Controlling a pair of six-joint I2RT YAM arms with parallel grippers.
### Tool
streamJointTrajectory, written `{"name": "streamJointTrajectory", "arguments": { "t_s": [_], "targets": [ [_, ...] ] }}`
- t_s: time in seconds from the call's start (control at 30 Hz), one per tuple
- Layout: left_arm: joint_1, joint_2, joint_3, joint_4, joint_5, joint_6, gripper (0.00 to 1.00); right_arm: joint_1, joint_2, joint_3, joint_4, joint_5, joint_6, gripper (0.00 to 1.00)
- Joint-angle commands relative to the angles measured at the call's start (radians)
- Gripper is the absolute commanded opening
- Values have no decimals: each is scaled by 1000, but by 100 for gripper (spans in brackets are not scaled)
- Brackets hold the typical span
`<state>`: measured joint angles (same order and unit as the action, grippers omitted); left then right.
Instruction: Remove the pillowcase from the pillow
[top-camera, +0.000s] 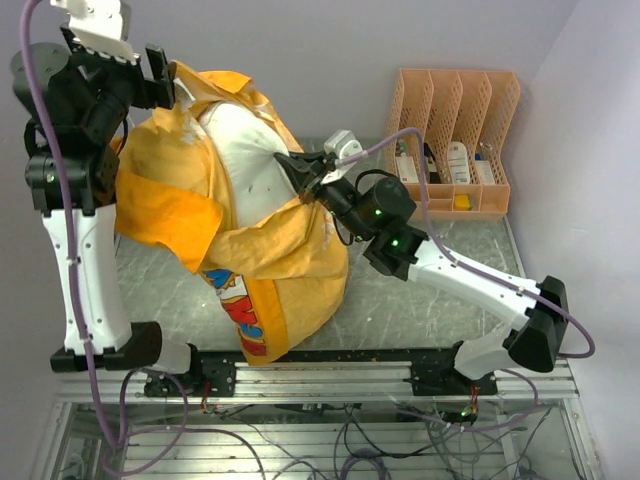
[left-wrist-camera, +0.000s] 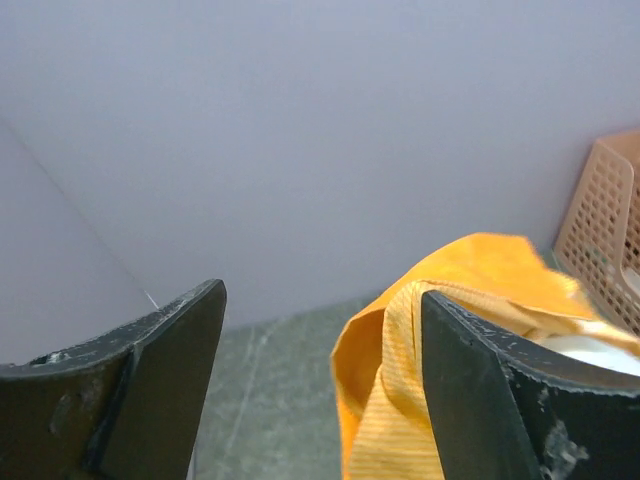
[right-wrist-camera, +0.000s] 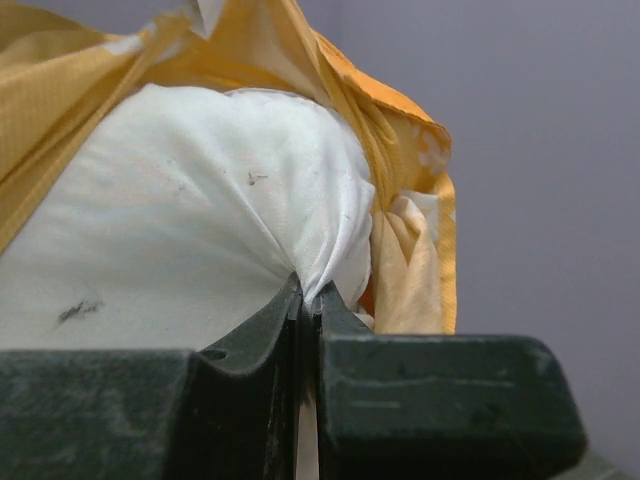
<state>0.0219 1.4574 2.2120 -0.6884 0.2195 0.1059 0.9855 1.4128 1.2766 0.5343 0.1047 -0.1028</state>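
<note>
The orange-yellow pillowcase (top-camera: 175, 205) is bunched around the off-white pillow (top-camera: 245, 140), which bulges out of its open top. A printed part of the case hangs near the table's front edge (top-camera: 243, 315). My right gripper (top-camera: 292, 163) is shut on a pinch of the pillow's white fabric (right-wrist-camera: 200, 220), seen close in the right wrist view (right-wrist-camera: 310, 296). My left gripper (top-camera: 163, 80) is raised at the far left, beside the case's top edge. In the left wrist view it (left-wrist-camera: 322, 292) is open, and a fold of pillowcase (left-wrist-camera: 400, 400) lies against the inner side of its right finger.
A peach plastic file organizer (top-camera: 455, 140) with small items stands at the back right. The grey-green table (top-camera: 420, 300) runs under the right arm. A pale wall stands close behind.
</note>
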Motion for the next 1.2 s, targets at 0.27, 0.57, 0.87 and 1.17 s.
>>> {"name": "streamJointTrajectory", "arguments": {
  "t_s": [0.27,0.57,0.87,1.17],
  "targets": [
    [18,-143,-94,142,279,37,85,50,55,80,143,-164,-11,0],
    [18,-57,-96,71,239,35,83,236,67,85,75,-188,-163,0],
    [19,-6,-47,-186,299,183,68,278,49,19,96,-105,-217,0],
    [26,-116,-132,86,109,159,67,282,-55,-96,85,-31,-265,0]
  ]
}}
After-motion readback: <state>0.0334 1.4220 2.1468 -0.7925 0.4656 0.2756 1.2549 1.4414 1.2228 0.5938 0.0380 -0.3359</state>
